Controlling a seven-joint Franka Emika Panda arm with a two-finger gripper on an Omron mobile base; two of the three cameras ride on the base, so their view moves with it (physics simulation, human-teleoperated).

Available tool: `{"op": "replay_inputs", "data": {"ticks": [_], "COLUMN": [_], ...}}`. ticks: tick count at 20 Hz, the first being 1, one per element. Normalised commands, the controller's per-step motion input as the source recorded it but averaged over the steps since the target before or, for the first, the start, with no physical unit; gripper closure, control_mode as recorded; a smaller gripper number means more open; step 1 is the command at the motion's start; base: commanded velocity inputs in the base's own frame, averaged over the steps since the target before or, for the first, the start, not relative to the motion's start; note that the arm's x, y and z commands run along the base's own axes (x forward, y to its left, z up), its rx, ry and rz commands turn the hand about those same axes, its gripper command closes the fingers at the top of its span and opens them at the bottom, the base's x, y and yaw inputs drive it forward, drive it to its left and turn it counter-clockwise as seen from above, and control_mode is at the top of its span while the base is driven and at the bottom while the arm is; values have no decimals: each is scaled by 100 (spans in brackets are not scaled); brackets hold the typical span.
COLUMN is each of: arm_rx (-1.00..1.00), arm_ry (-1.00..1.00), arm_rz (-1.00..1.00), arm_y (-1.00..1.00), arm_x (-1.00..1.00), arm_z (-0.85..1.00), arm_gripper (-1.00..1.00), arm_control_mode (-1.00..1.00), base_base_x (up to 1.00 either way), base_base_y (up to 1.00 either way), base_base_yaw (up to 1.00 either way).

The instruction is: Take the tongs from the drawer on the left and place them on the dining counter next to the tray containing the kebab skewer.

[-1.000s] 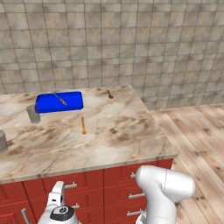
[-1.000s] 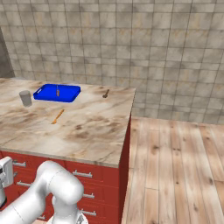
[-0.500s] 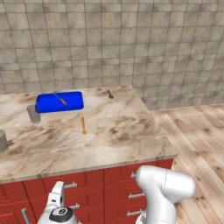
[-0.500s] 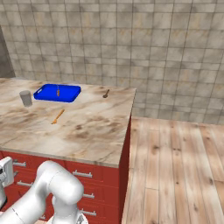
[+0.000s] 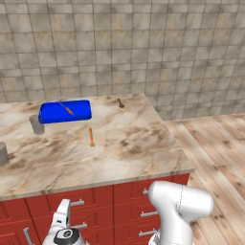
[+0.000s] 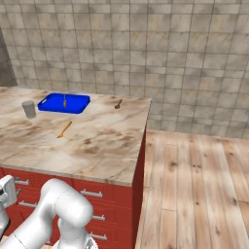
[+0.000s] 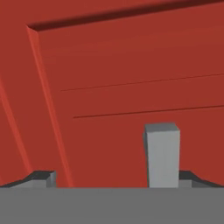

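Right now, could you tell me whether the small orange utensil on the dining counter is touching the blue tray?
Apart. In the left base view, the small orange utensil lies on bare marble of the dining counter, with a clear strip of counter between it and the blue tray.

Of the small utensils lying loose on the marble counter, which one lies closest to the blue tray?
The small orange utensil, lying on the dining counter just in front of the tray. The brown wooden spoon lies farther off, toward the counter's far right corner.

The white arm folds down low at the near left; its end effector has jaws spread wide, holding nothing.
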Motion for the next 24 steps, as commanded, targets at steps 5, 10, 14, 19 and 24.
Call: {"op": "replay_inputs", "data": {"ticks": [5, 10, 14, 19, 24], "arm_rx": [0, 0, 0, 0, 0], "arm_ry": [-2, -3, -14, -16, -4], "arm_rz": [0, 0, 0, 0, 0], "arm_y": [-1, 0, 0, 0, 0], "arm_x": [12, 13, 5, 1, 5], "arm_z": [0, 0, 0, 0, 0], "arm_gripper": [-100, -100, -100, -100, -100], "arm_control_mode": [-100, -100, -100, -100, -100], "base_base_x": [0, 0, 0, 0, 0], "base_base_y": [0, 0, 0, 0, 0], "base_base_yaw": [0, 0, 0, 0, 0]}}
